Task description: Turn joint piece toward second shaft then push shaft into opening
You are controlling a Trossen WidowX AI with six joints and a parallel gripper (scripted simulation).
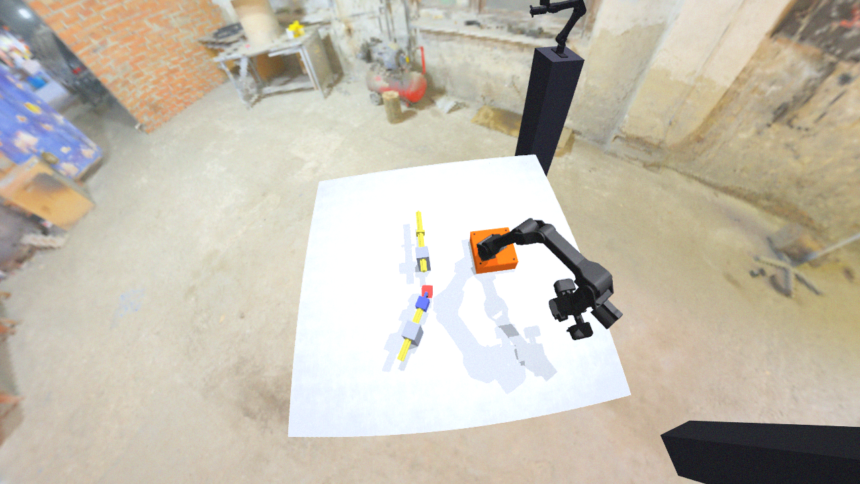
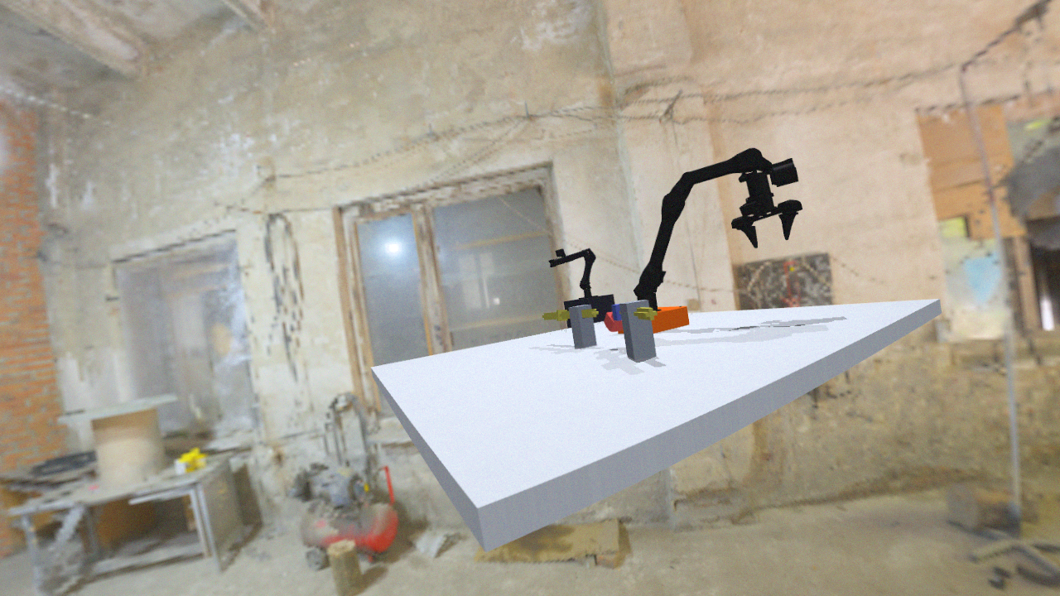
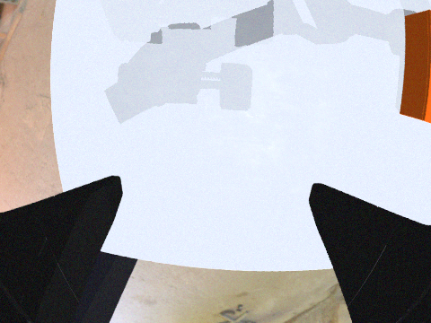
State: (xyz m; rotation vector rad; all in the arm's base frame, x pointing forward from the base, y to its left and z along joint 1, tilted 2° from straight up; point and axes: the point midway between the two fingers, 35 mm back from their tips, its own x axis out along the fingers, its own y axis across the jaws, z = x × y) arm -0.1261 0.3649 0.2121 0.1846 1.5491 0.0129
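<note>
Here, starting at your left in the top view, you have the two shafts laid almost end to end on the white table (image 1: 372, 385). The far one, the second shaft (image 1: 419, 224), is a yellow rod running through a grey block (image 1: 423, 257), and its near end shows just past that block. A small gap separates it from the red joint piece (image 1: 427, 291), which sits touching a blue piece (image 1: 422, 302) on the end of the fixed shaft (image 1: 410, 339); that shaft passes through its own grey block (image 1: 412, 331) and leans off at an angle from the other. Which way the red piece's opening faces is too small to tell. Moving right, the orange base (image 1: 502, 259) carries the black arm (image 1: 565, 253), which arches up and out toward the table's right edge. At its end your gripper (image 1: 574, 316) hangs high above the table, well apart from both shafts. In the exterior view the gripper (image 2: 768, 228) points downward with its two fingers spread wide and nothing between them. The wrist view agrees: both dark fingers frame only bare table, the arm's shadow, and a sliver of the orange base (image 3: 417, 66) at the right edge.
</note>
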